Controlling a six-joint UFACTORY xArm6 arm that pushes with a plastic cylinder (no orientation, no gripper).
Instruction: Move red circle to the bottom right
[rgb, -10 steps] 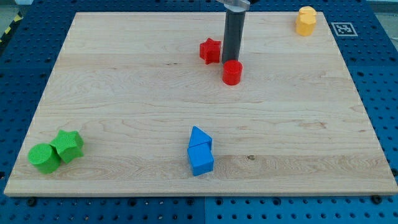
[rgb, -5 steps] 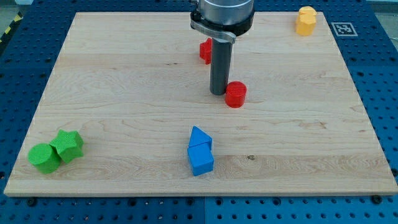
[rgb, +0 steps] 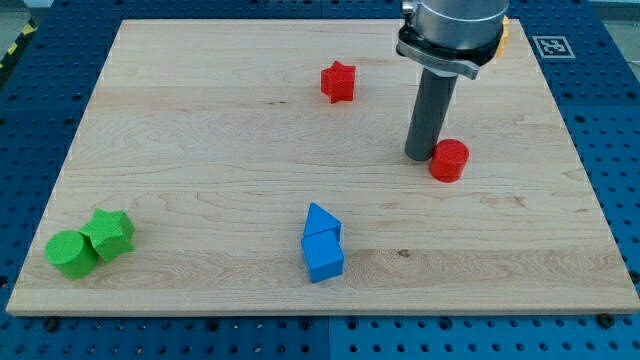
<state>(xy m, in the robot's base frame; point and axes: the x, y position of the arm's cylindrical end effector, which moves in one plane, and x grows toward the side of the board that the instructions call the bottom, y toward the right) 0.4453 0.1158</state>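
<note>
The red circle is a short red cylinder on the wooden board, right of centre. My tip rests on the board just left of the red circle and touches its left side. The dark rod rises from there to the arm's grey flange at the view's top.
A red star lies up and left of the rod. A blue triangle and a blue cube touch at the bottom centre. A green star and a green cylinder sit at the bottom left. A yellow block is mostly hidden behind the arm.
My tip moved toward the view's bottom, then right across the board, pushing the red circle from beside the red star to right of centre. The other blocks have not moved.
</note>
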